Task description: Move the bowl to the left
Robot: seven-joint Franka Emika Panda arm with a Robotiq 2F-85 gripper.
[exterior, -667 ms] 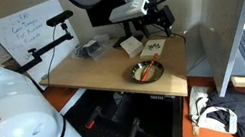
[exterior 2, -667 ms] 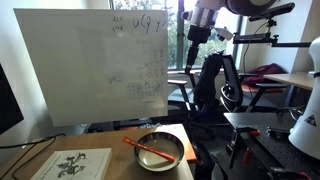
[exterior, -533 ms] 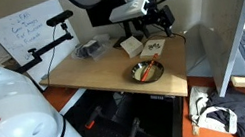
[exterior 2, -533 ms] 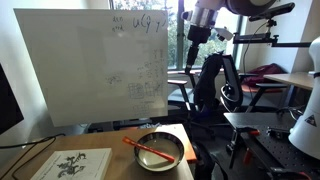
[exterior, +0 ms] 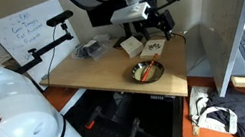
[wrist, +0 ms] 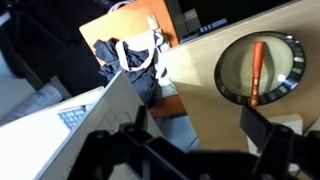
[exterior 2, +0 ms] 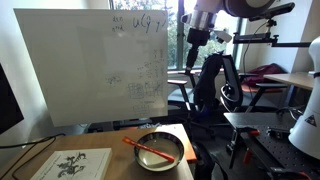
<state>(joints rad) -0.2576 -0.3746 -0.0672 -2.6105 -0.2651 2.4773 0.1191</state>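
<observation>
The bowl (exterior: 145, 71) is small, round and shallow with a dark metallic rim. It sits near the front edge of the wooden table (exterior: 93, 72), with an orange-red stick inside. It also shows in an exterior view (exterior 2: 160, 151) and in the wrist view (wrist: 258, 68). My gripper (exterior: 155, 19) hangs high above the table's back, well above the bowl and apart from it. It also shows in an exterior view (exterior 2: 199, 33). In the wrist view the gripper (wrist: 196, 128) is open and empty, its dark fingers (wrist: 262, 125) spread wide.
Papers and a small box (exterior: 132, 46) lie at the table's back, with a grey object (exterior: 88, 50) beside them. A whiteboard (exterior 2: 90, 65) stands along one side, a white partition (exterior: 224, 20) on the other. A bag (exterior: 218, 118) lies on an orange seat. A book lies beside the bowl.
</observation>
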